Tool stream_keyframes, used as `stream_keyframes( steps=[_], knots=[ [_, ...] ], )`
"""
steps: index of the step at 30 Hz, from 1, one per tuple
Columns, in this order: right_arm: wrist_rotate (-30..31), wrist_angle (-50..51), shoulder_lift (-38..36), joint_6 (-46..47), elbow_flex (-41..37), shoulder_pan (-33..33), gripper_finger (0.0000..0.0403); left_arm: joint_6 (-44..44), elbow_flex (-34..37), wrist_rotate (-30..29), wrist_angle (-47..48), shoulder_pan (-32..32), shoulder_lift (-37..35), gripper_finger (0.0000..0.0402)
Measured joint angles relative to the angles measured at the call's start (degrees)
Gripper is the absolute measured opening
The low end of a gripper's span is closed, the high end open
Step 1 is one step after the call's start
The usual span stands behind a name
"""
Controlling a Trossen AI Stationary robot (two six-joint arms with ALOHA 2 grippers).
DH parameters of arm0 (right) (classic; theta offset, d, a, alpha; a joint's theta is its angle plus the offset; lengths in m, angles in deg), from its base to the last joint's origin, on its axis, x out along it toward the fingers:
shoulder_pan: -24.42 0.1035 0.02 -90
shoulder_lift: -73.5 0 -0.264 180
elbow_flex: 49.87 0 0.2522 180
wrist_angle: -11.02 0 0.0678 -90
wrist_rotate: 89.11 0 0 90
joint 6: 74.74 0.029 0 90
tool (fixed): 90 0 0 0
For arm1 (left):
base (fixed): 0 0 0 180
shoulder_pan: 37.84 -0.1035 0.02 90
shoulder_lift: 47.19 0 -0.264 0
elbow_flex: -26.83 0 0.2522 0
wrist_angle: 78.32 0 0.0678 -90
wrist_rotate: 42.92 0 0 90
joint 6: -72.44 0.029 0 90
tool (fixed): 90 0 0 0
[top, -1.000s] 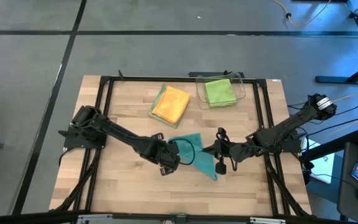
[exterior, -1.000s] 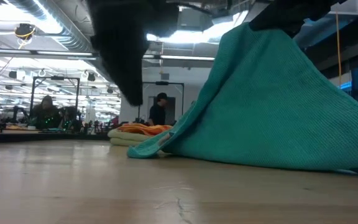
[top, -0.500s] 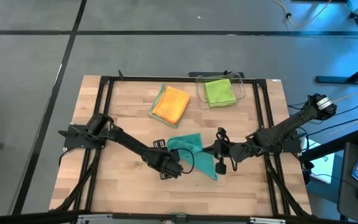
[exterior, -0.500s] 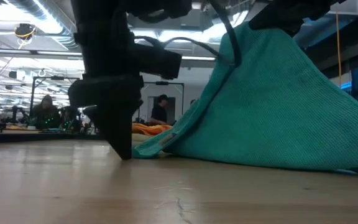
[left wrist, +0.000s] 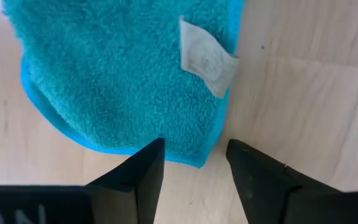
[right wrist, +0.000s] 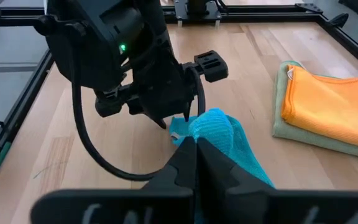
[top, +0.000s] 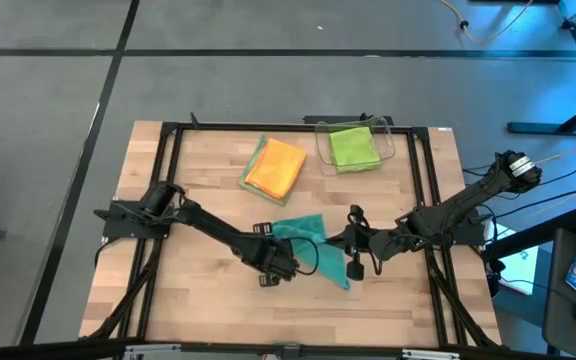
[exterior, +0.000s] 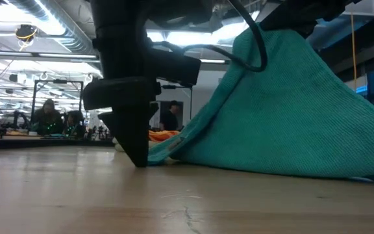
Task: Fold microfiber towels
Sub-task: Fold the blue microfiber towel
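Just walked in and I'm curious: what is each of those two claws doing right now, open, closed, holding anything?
Left gripper: fingers open, empty, poised at the corner of the teal towel on the table.
Right gripper: fingers shut on the teal towel, holding part of it up.

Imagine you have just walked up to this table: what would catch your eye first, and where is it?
First, the teal towel near the table's front middle, lifted into a tent by the right gripper, whose jaws are shut on one corner. Next, the left gripper, jaws open, poised at the towel's low corner by the white tag. Behind lie an orange towel stacked on a pale green one, and a lime towel in a clear bin.
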Motion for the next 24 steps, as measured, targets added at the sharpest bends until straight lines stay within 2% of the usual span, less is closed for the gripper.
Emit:
stream_keyframes(
  steps=[6,13,18,24],
  knots=[
    [-0.02,0.0,0.0,0.0,0.0,0.0,0.0006,0.04,-0.05,1.28,-0.2,-1.05,0.19,0.0135],
    [-0.02,0.0,0.0,0.0,0.0,0.0,0.0006,-2.48,0.26,1.44,-0.35,-1.0,-0.64,0.0016],
    [0.0,0.06,0.0,-0.02,0.0,0.0,0.0006,-8.68,-0.12,-3.68,1.26,-0.68,-0.97,0.0002],
    [0.12,2.53,-0.5,-3.03,0.77,-0.11,0.0006,-13.03,-4.65,-9.25,16.1,-0.55,-4.99,0.0]
  ],
)
